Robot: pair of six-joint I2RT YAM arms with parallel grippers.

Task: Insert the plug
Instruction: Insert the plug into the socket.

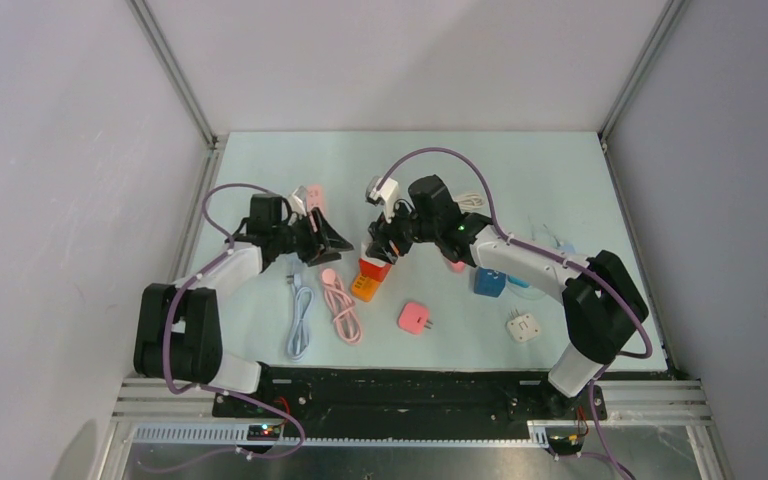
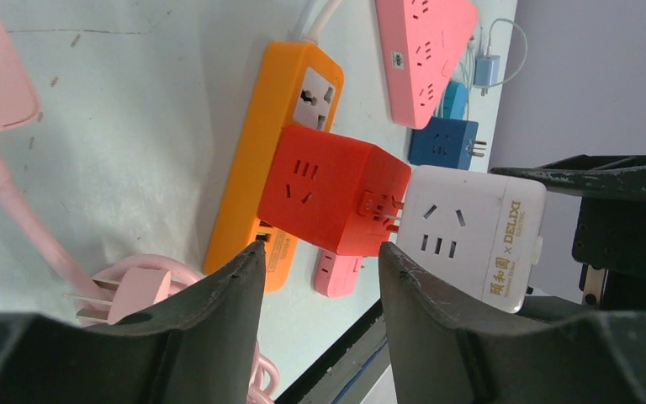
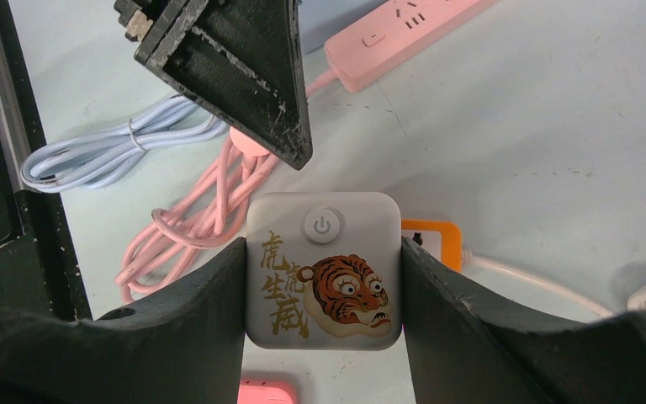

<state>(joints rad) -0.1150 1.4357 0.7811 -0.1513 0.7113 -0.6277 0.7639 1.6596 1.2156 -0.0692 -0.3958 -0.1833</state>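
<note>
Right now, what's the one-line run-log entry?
right jaws: shut on white tiger adapter | left jaws: open, empty | red cube adapter: on orange power strip, beside held adapter

Orange strip (image 3: 431,235) mostly hidden behind white adapter cube (image 3: 324,269), pink strip (image 3: 397,37) cut by top edge

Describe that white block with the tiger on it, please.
The white block is a smooth, plastic-looking box with rounded corners. One face carries a power button, gold characters and a tiger's head; another has socket slots. The right tool clamps it on two sides, close beside the red cube.
</note>
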